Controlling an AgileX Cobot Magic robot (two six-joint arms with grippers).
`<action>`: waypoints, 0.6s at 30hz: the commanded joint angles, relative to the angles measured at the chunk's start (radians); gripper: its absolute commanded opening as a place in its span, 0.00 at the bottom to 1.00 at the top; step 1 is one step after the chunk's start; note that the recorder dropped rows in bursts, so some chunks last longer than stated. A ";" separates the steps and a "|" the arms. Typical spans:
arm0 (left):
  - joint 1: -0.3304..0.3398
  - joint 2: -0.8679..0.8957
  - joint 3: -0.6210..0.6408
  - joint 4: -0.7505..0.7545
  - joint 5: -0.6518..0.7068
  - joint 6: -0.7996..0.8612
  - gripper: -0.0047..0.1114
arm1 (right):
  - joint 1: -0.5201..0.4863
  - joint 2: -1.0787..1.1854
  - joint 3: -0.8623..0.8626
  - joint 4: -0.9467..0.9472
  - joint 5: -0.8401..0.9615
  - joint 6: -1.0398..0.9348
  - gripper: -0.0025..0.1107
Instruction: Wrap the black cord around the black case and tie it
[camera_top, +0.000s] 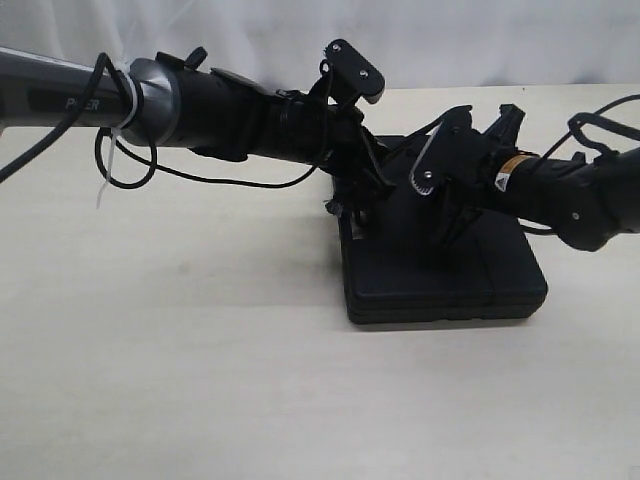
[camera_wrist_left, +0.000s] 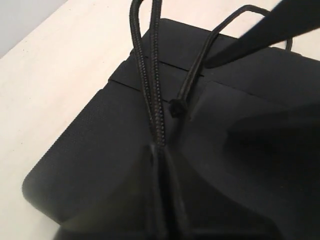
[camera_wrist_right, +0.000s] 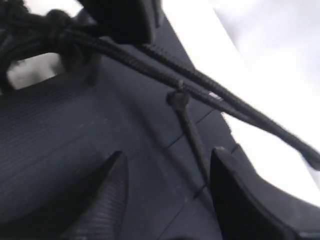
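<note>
the left claw (camera_wrist_left: 161, 155) was closed tight on the black cord (camera_wrist_left: 150, 80), two strands pinched side by side at its tips and running taut away from it. just beyond those tips a thinner strand ended in a small knot (camera_wrist_left: 176, 106) lying on the black case (camera_wrist_left: 90, 150), which sat flat beneath both claws on the pale worktop (camera_top: 200, 380). the right claw (camera_wrist_right: 167, 155) stood open over the case, gripping nothing, a loose strand passing between its fingers (camera_wrist_right: 107, 200). this looked like the tying stage, the wrap seemingly made. next, the right claw would likely need to close on the free strand near the knot and pull against the left's hold.
</note>
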 joint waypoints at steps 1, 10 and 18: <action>-0.001 -0.001 -0.007 -0.009 -0.001 0.000 0.04 | -0.002 0.040 -0.006 0.102 -0.121 -0.123 0.45; -0.001 -0.001 -0.007 -0.009 -0.001 0.000 0.04 | -0.002 0.101 -0.023 0.140 -0.151 -0.140 0.25; -0.001 -0.001 -0.007 -0.009 0.001 0.004 0.04 | 0.000 0.101 -0.038 0.185 -0.136 -0.140 0.06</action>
